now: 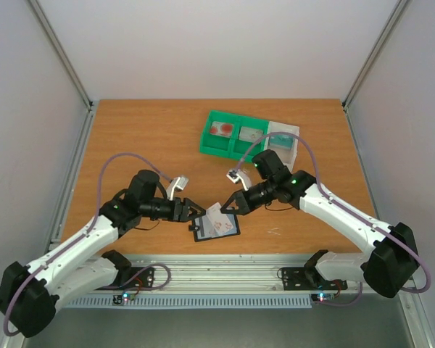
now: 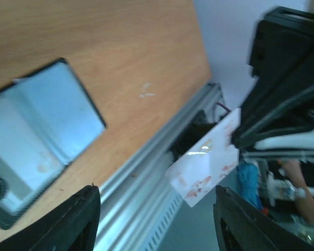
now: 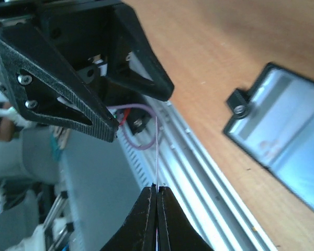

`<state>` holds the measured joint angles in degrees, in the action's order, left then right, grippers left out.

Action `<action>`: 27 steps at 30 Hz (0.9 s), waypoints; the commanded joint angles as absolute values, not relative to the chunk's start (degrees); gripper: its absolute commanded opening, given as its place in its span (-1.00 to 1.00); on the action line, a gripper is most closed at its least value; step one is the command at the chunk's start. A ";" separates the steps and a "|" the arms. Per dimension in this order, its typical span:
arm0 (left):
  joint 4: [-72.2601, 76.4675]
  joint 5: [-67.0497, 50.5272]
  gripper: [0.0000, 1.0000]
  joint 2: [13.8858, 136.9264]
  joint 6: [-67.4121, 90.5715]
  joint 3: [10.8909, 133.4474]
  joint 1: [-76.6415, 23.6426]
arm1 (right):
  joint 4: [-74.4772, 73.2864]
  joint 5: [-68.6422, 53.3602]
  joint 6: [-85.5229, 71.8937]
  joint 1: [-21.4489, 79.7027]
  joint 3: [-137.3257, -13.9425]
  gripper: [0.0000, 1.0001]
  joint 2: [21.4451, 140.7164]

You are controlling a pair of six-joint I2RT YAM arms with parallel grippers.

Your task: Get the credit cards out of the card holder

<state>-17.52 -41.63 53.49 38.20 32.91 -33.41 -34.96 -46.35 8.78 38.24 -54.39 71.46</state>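
Lower centre of the top view, nearest the arm bases: the card holder (image 1: 219, 232), flat and open on the table (image 1: 145, 138), grey-blue pockets turned up, presumably to leave the slots reachable from above; further cards in those pockets, impossible to tell.

Just above it, lifted clear of the wood: the whitish card (image 2: 208, 163) with red marks; pinched by one edge in the right gripper (image 3: 157, 201), jaws pressed together on it; a mere thin line at centre of the right wrist view, being seen edge-on; held free in the air, probably for carrying across without dragging on the table.

Facing it from the left in the top view: the left gripper (image 2: 157, 198); jaws wide, nothing between them, clear of the card; by the look of it, moving in to take it over from the right gripper.

Farther up, upper centre of the top view: the green tray (image 1: 217, 149); a red-marked card (image 1: 221, 130) in its left compartment, a greyish card (image 1: 251, 134) in the middle one; apparently the place for cards already out, hence the likely destination for the one in hand.

Just right of that, close against it: the white tray (image 1: 284, 138); contents too small to make out.
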 commanded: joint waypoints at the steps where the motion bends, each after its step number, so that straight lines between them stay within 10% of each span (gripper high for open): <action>1: -17.95 -53.25 0.21 50.93 36.03 34.33 -33.44 | -35.70 -57.61 10.21 38.15 -56.06 -0.98 70.38; 16: -12.04 -57.61 -0.94 50.35 40.20 33.28 -33.49 | -30.82 -61.35 7.66 38.14 -54.65 -0.96 69.27; 27: -7.69 -54.48 -0.99 47.96 42.74 31.16 -33.47 | -26.42 -49.05 -0.84 37.62 -53.01 -0.34 66.24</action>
